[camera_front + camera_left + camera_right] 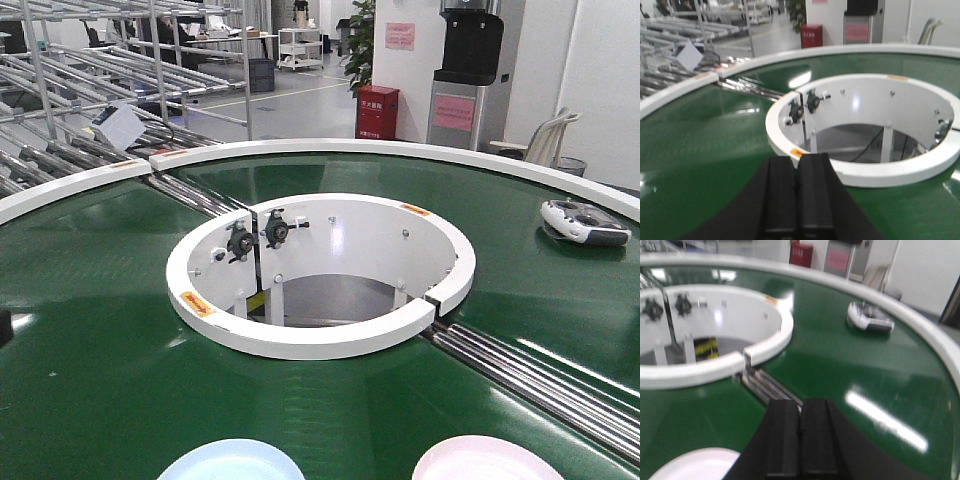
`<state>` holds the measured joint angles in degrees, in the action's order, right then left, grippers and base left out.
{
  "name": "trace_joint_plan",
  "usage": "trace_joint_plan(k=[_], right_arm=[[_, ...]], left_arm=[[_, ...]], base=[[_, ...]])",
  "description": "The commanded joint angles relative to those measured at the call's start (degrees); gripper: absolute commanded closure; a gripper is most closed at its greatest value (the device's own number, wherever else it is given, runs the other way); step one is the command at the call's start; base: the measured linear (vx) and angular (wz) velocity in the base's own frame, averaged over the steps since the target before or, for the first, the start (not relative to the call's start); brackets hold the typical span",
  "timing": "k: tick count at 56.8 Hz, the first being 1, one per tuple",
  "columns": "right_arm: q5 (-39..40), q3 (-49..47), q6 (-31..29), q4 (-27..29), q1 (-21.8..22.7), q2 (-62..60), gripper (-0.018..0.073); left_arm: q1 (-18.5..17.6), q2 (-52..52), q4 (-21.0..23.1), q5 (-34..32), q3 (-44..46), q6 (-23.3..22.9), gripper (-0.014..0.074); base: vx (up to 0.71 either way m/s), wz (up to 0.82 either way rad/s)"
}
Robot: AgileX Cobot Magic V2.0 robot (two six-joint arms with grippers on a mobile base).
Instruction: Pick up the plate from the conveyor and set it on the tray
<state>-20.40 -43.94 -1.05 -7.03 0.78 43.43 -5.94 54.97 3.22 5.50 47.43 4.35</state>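
The dark green conveyor (110,330) rings a white central well (320,270). Two plates ride its near edge in the front view: a light blue plate (232,462) at the bottom centre-left and a pink plate (487,460) at the bottom right. A pale plate (695,464) shows at the lower left of the right wrist view. My left gripper (796,159) hovers high up at the far left edge of the front view, jaws pressed together and empty. My right gripper (800,402) is also shut on nothing, above the belt near the steel rollers (767,387). The tray is out of view.
A grey-white handheld controller (583,222) lies on the belt at the far right. Steel rollers (545,380) cross the belt at right and at the back left. Metal racks (120,70), a red cabinet (377,111) and a dispenser stand beyond the outer white rim (400,152).
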Motion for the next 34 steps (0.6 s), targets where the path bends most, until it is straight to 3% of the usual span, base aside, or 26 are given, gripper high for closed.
trace_joint_plan(k=[1,11,17,25,34], right_arm=[[2.05,-1.92,-0.20,-0.33,0.31,1.12,0.0447],[0.38,-1.92,3.07,-0.14,0.31,3.83,0.0123],[1.51,-1.92,3.38,-0.08,0.31,5.55,0.0001],[-0.79,-2.07,6.50,3.25,0.31,8.27,-0.0044],[-14.23,-7.13,8.08,4.02,0.31,17.49,-0.0031]], left_arm=[[0.09,-0.16,0.61,-4.01,2.25,-0.50,0.0505],[0.09,0.77,0.61,-2.65,2.25,-0.50,0.0294],[0.09,2.79,1.50,-1.60,2.25,-1.43,0.0182],[0.09,6.56,7.39,0.43,2.31,-7.55,0.0146],[0.09,15.07,8.30,16.66,7.49,-7.58,0.0146]], base=[[0.00,0.00],[0.00,0.00],[0.00,0.00],[0.00,0.00],[0.00,0.00]])
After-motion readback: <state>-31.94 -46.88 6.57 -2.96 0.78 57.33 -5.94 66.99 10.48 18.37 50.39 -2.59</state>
